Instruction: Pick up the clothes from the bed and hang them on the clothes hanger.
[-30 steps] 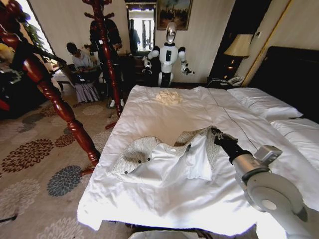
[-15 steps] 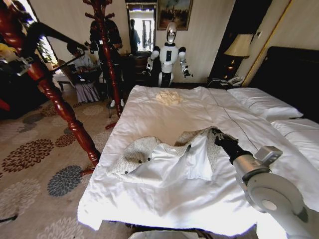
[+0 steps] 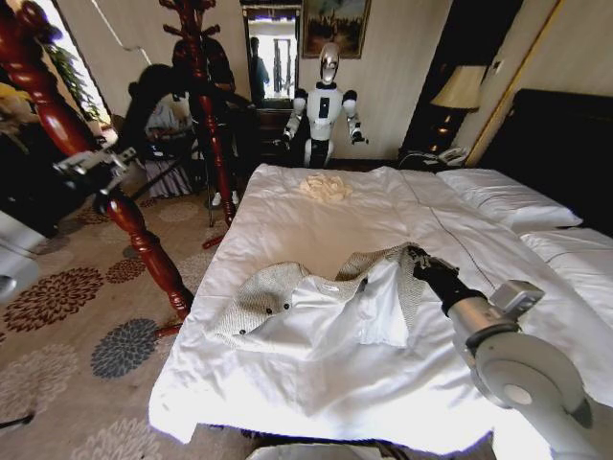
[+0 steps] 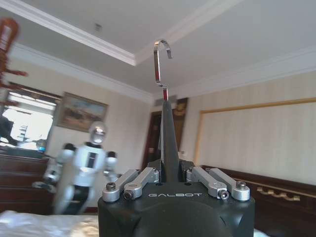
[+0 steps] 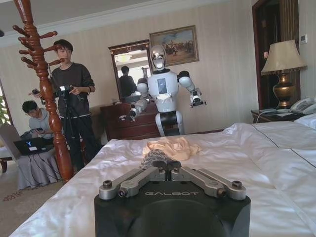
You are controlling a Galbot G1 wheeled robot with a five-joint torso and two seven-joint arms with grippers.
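Note:
The clothes (image 3: pixel 306 302), a grey-beige speckled jacket with its white lining turned up, lie spread near the foot of the bed (image 3: pixel 316 393). My right gripper (image 3: pixel 414 254) is at the jacket's right edge. In the right wrist view, the right gripper (image 5: pixel 160 165) is shut on a bunch of speckled fabric (image 5: pixel 154 158). My left arm is raised at the far left, blurred by motion. The left gripper (image 4: pixel 170 174) is shut on one arm of the black clothes hanger (image 4: pixel 168 138), whose metal hook (image 4: pixel 160 61) points up.
A cream-yellow garment (image 3: pixel 326 187) lies at the far end of the bed, with white pillows (image 3: pixel 508 196) at the right. Two red-brown wooden coat-stand posts (image 3: pixel 144 249) (image 3: pixel 206 115) stand left of the bed. Another robot (image 3: pixel 324 105) and a lamp (image 3: pixel 460 91) stand behind the bed.
My left arm has swung with the hanger across the upper left of the head view. The right gripper and the jacket have not moved.

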